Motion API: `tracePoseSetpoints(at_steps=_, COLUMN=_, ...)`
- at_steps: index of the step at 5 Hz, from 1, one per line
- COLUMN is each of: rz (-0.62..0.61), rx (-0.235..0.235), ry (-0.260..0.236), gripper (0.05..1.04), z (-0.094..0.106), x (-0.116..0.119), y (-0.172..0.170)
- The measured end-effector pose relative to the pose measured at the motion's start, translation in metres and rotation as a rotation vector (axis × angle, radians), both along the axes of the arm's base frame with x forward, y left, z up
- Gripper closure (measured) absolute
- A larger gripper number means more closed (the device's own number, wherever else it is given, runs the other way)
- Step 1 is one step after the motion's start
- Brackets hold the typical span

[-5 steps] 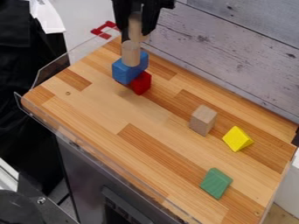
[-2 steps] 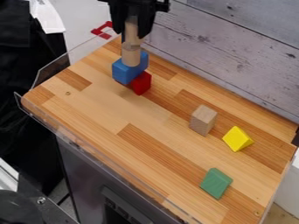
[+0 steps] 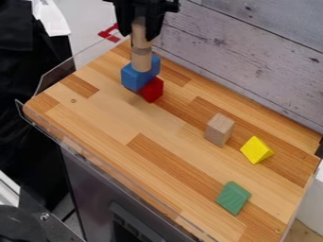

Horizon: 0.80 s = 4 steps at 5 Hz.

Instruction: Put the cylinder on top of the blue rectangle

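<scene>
Wooden cylinder (image 3: 140,34) in its grip, a black robot arm (image 3: 146,8) is at the far left of the desk (image 3: 104,116), its jaws closed to the cylinder's width on either side. The piece is upright over a second wooden cylinder (image 3: 141,61), which stands on the blue block (image 3: 139,76); whether the two cylinders touch cannot be told. In the past second the held piece has shifted left and slightly down, bringing it nearly in line with the one below, a move that appears to favor a taller stack over direct placement on the blue. Beneath and to the right of the blue block sits a red block (image 3: 152,90). Farther right are a plain wooden block (image 3: 219,130) and a yellow triangular block (image 3: 257,150), with a green block (image 3: 233,197) nearer.
</scene>
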<state>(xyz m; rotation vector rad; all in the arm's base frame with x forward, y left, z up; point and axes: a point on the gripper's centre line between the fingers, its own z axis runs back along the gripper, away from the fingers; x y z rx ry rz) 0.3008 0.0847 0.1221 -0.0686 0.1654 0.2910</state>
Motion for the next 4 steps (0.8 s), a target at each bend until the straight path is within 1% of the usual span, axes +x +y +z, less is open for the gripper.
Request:
tracePoseSetpoints(at_steps=2, rz=-0.005, rx=-0.012, ry=0.041, gripper=0.566, z=-0.0125, x=0.0001, y=-0.0002)
tracePoseSetpoints(at_steps=3, rz=-0.007, rx=-0.022, ry=0.041, gripper=0.566, z=-0.0134, x=0.0004, y=-0.0011)
tracePoseSetpoints(at_steps=4, rz=0.000, rx=-0.033, ry=0.042, gripper=0.513, z=-0.0149, x=0.0022, y=0.0004)
